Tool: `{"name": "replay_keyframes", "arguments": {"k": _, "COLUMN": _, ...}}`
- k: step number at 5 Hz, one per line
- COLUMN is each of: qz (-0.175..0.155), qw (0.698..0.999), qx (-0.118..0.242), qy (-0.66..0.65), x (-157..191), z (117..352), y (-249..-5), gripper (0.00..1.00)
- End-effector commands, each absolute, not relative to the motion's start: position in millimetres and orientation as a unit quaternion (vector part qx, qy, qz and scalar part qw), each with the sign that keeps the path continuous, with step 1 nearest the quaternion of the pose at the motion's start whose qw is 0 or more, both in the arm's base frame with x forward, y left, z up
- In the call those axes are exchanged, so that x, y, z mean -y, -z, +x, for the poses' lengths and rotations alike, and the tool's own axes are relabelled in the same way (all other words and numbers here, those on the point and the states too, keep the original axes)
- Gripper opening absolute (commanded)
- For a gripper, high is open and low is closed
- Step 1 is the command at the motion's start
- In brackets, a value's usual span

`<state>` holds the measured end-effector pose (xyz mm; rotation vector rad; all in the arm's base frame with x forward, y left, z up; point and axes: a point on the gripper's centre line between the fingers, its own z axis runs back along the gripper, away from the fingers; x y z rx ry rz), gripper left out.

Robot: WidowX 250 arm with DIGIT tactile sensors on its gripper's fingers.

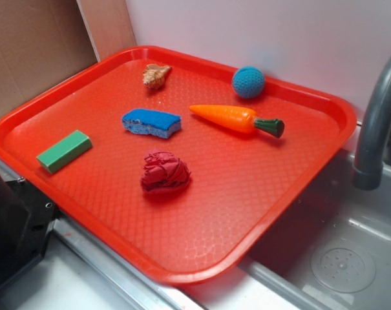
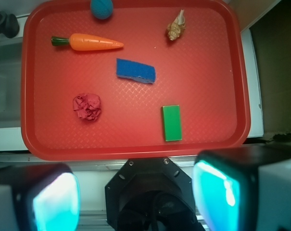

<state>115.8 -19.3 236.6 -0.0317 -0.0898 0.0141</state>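
Observation:
In the wrist view my gripper (image 2: 135, 197) is open, its two cyan pads (image 2: 56, 202) wide apart with nothing between them. It hangs high above the robot's black base (image 2: 147, 192), just outside the near rim of a red tray (image 2: 39, 125). Nearest to it on the tray is a green block (image 2: 171, 123) (image 1: 64, 151). Further off lie a crumpled red cloth (image 2: 87, 107) (image 1: 164, 172), a blue sponge (image 2: 135, 70) (image 1: 151, 123), an orange carrot (image 2: 90, 42) (image 1: 237, 119), a seashell (image 2: 176, 28) (image 1: 156, 75) and a blue ball (image 2: 101, 8) (image 1: 248, 82). The gripper does not show in the exterior view.
The red tray (image 1: 247, 213) rests over the edge of a grey sink (image 1: 340, 258) with a dark faucet (image 1: 376, 123) beside it. A white wall stands behind, and cardboard (image 1: 33, 45) at the back left. The black robot base (image 1: 11, 226) sits off the tray's front left corner.

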Motion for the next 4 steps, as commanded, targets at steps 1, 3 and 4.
{"name": "replay_keyframes", "arguments": {"k": 1, "qz": -0.016, "qw": 0.999, "qx": 0.045, "qy": -0.007, "x": 19, "z": 116, "y": -237, "gripper": 1.0}}
{"name": "replay_keyframes", "arguments": {"k": 3, "qz": -0.011, "qw": 0.965, "qx": 0.101, "qy": 0.24, "x": 47, "z": 215, "y": -184, "gripper": 1.0}}
{"name": "replay_keyframes", "arguments": {"k": 4, "qz": -0.025, "qw": 0.929, "qx": 0.09, "qy": 0.358, "x": 72, "z": 236, "y": -154, "gripper": 1.0}}
